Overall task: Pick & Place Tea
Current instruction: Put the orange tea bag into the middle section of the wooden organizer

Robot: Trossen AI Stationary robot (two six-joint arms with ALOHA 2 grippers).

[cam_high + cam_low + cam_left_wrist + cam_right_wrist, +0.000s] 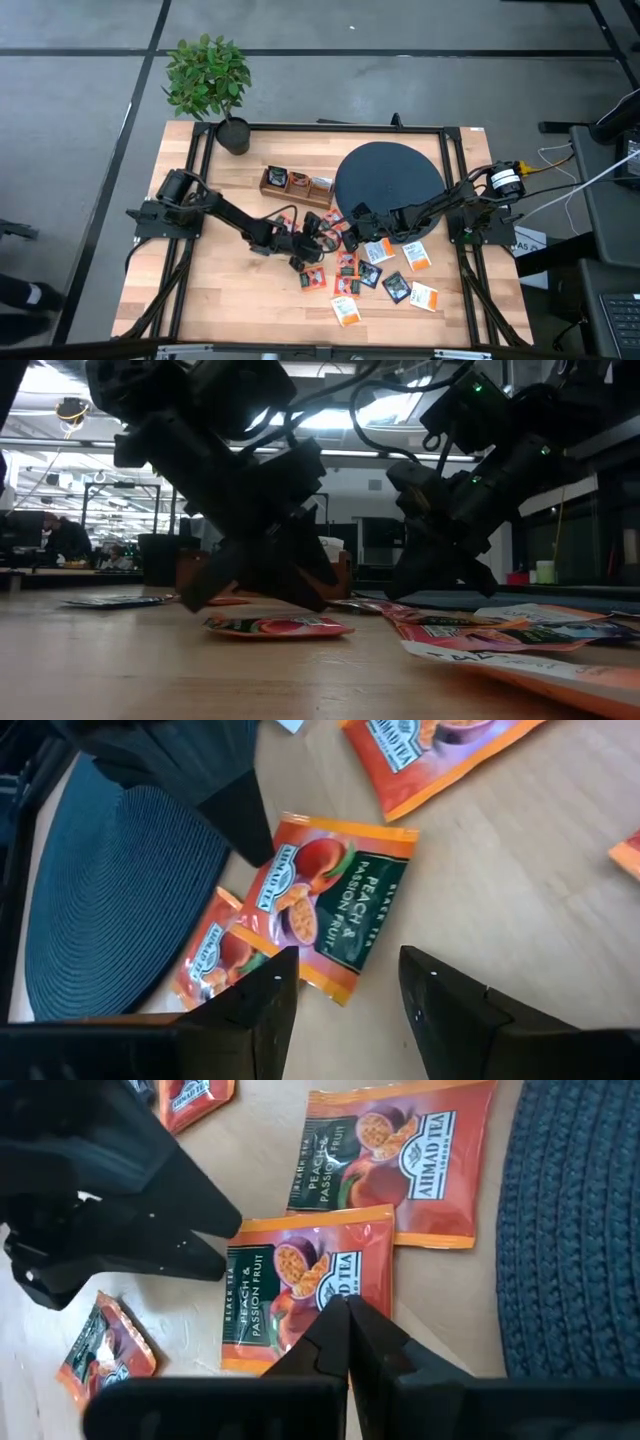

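A red-orange tea sachet (325, 895) marked peach and passion fruit lies flat on the wood beside the black disc (110, 890), one corner over another sachet (212, 958). My left gripper (345, 970) is open, slanting down, its fingertips on either side of the sachet's near corner; no touch shows. My right gripper (346, 1308) is shut, with its tips on the same sachet (300, 1275) from the opposite side. More sachets (390, 285) lie scattered toward the table's near edge. In the high view the two grippers (318, 240) (352, 225) face each other mid-table. My right gripper bears with its shut fingertips (255, 845) on the sachet's edge by the brand logo (285, 870), the side toward the disc. The fingers slant down from the table's right. The sachet stays flat on the table, partly on the sachet under it.
A long wooden compartment tray (297, 183) stands behind the grippers, with the big black disc (388, 178) to its right. A potted plant (210, 80) is at the far left corner. Bare wood (225, 295) lies near left.
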